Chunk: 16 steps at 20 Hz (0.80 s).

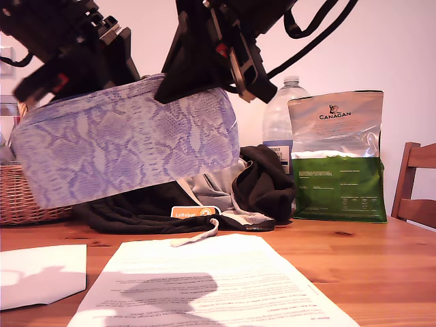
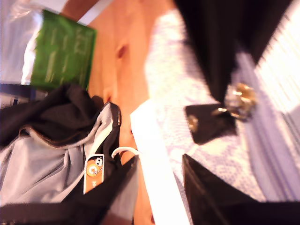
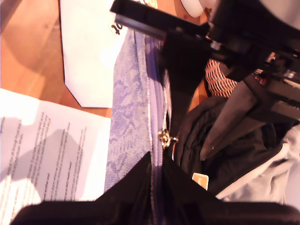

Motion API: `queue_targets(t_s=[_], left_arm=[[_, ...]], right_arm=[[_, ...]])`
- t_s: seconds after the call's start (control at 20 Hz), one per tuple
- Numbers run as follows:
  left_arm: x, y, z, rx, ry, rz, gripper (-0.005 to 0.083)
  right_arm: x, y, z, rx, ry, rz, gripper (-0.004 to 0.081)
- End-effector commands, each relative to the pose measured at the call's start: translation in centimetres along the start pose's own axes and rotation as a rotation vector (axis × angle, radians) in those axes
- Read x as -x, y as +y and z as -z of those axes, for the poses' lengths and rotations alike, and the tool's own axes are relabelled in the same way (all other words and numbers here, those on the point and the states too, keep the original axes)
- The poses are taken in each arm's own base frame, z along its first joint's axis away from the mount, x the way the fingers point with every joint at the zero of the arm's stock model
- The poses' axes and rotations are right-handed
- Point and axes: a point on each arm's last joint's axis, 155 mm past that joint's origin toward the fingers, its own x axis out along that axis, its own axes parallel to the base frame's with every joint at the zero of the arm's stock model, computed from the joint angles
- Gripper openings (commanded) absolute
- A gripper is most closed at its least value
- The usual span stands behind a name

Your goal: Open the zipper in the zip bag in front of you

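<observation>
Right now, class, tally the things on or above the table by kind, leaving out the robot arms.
Bags: 2, the zip bag and foil bag
Paper sheets: 2
Bottles: 1
Baskets: 1
Clothing heaps: 1
Total: 7

I see the zip bag (image 1: 126, 146) held above the worktop (image 1: 381, 262), clothes (image 1: 225, 197) behind it, papers (image 1: 204, 286) in front.

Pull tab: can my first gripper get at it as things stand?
Probably yes: the pull tab lies uncovered on the bag just ahead of my first gripper, and my second gripper pinches the bag's ridge apart from it.
</observation>
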Motion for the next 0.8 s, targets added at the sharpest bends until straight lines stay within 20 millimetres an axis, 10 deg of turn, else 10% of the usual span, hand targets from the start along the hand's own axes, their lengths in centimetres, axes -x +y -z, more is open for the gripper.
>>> queue_targets(t_s=[0.0,0.75], left_arm=[[0.7,-0.3,-0.6,-0.046,-0.013,-0.001,0.0297],[2.4,-2.0,-3.2,-0.081,-0.099,0.044,0.0306]], right_arm=[[0.4,-0.7,-0.4,0.000,-0.016,0.028,-0.0014],[0.4,-1.0,-0.8,0.003,-0.034,0.038,-0.0014]])
